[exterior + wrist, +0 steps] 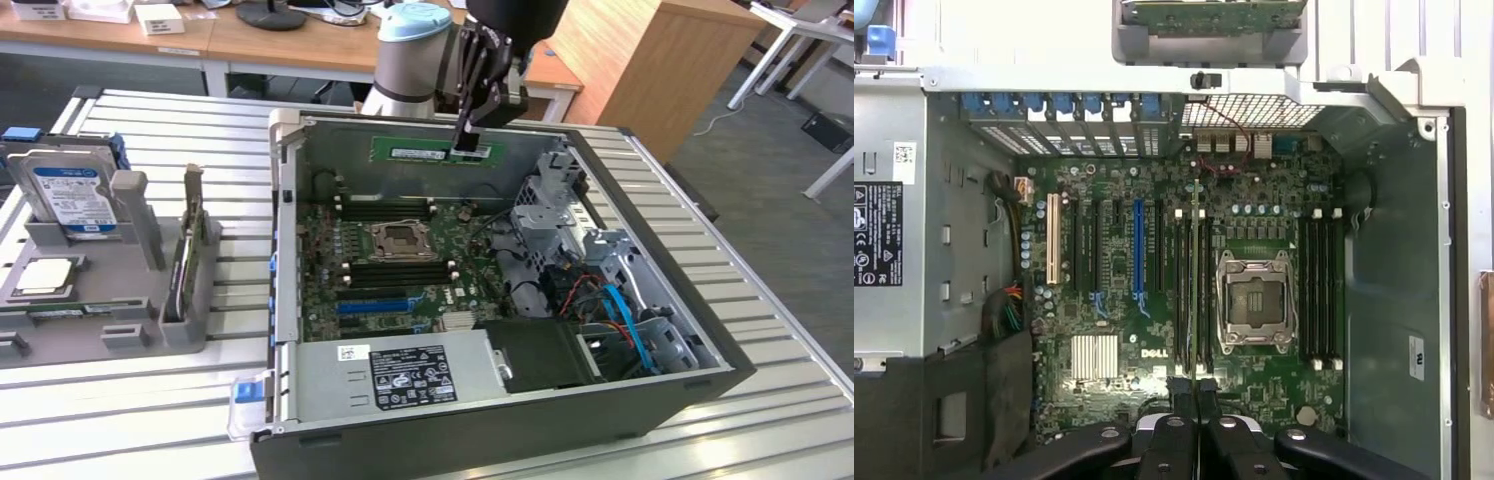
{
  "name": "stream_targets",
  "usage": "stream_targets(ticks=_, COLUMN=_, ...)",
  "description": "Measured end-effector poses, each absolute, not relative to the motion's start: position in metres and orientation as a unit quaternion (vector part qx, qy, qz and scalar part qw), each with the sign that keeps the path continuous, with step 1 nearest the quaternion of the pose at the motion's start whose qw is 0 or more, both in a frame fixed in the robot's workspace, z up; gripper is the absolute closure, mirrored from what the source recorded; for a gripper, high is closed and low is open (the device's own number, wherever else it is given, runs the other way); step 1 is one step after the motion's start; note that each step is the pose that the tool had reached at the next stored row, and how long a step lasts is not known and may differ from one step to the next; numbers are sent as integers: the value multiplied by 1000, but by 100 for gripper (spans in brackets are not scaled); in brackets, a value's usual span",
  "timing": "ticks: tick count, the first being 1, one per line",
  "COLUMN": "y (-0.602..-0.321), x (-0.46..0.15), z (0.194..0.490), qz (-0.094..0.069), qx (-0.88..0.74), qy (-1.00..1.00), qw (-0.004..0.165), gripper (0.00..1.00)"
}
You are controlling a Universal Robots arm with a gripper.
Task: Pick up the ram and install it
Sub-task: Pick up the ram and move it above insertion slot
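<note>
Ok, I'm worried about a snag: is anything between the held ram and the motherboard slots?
Nothing visible. The gripper holds the long thin green ram stick above the open metal computer case, and the long black memory slots beside the silver processor socket lie bare, no cable across them.

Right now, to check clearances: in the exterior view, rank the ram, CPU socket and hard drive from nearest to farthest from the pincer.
1. ram, held in the pincer above the motherboard.
2. CPU socket, mid-motherboard, below.
3. hard drive, far off at the exterior view's left.
</note>
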State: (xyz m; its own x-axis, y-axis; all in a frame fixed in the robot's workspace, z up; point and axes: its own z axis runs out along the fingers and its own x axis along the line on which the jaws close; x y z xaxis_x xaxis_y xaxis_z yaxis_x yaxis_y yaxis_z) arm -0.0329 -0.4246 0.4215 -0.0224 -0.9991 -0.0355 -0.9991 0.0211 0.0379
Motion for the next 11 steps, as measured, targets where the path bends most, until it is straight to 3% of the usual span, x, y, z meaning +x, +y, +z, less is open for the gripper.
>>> stream_targets(ticks=11, y=-425, x=-33, z=415, qz=-26, qx=699, qy=-715, qw=1, gripper=88)
